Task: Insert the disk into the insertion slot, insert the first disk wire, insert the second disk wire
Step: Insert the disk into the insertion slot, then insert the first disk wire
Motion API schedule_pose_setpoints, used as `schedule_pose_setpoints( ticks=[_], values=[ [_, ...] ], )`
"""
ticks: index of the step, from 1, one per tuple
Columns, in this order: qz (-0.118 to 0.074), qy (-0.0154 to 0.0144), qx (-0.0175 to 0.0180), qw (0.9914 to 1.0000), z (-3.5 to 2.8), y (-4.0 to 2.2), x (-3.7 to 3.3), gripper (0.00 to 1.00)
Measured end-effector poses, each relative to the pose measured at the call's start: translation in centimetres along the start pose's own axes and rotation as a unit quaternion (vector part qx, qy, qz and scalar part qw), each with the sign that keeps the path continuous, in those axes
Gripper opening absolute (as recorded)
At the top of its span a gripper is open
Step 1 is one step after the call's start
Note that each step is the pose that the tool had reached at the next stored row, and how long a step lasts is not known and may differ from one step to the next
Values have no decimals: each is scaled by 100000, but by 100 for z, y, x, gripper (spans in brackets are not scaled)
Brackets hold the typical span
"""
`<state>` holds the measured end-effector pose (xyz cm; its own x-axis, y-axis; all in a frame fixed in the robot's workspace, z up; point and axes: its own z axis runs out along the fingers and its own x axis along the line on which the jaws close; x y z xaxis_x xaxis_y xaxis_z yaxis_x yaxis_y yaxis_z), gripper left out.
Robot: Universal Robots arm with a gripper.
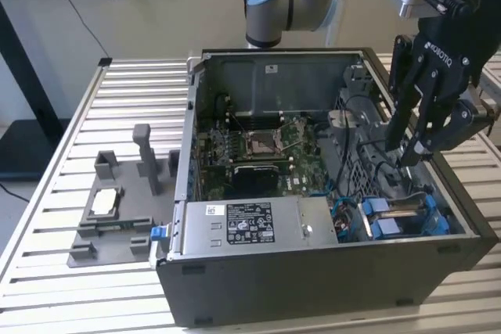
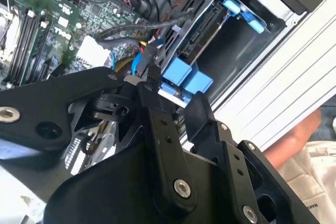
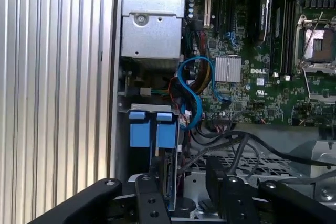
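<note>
Hovering low over the corner of the open case [image 1: 329, 287] at the exterior view's right, your gripper [image 1: 403, 152] has its fingers [image 3: 149, 195] spread apart, and I can see nothing clamped between them. The disk [image 3: 169, 178] sits on edge in the insertion slot [image 3: 262, 167], directly under that gap, with the blue tabs [image 3: 139, 132] of its frame just beside it. You cannot tell from these views whether it is pushed fully home. A half-seated drive is therefore the first worry, since any push on its connector edge could cock it in the bay. The bigger hazard, to my eye, is the tangle. A blue wire [image 3: 191, 93] loops close to the tabs, and black cables [image 3: 236, 140] cross the perforated metal near the fingers. A finger coming down wide could snag a loop, drag a plug off the motherboard [image 3: 262, 77], or pinch insulation against the bay's edge. A plug offered tilted to the disk's connector would likely jam or bend pins. Mind the case wall too, which stands near the outer finger. In the second wrist view what looks like a person [image 2: 310, 150] is just outside the case, close enough that a sudden outward swing would be unsafe.
</note>
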<state>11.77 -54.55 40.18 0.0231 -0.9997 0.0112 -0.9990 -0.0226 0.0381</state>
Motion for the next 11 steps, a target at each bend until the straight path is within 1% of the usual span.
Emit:
schedule_pose_setpoints(
  ticks=[2,6,7,8,11],
  values=[
    [-9,6,396,99999,0,-2,-61,47],
    [-807,73,2094,99975,15,-4,-122,47],
    [-1024,72,2338,99967,24,-4,-133,47],
    [-1215,87,2483,99962,33,-4,-143,47],
    [-1744,105,2560,99952,49,-2,-199,47]
  ],
)
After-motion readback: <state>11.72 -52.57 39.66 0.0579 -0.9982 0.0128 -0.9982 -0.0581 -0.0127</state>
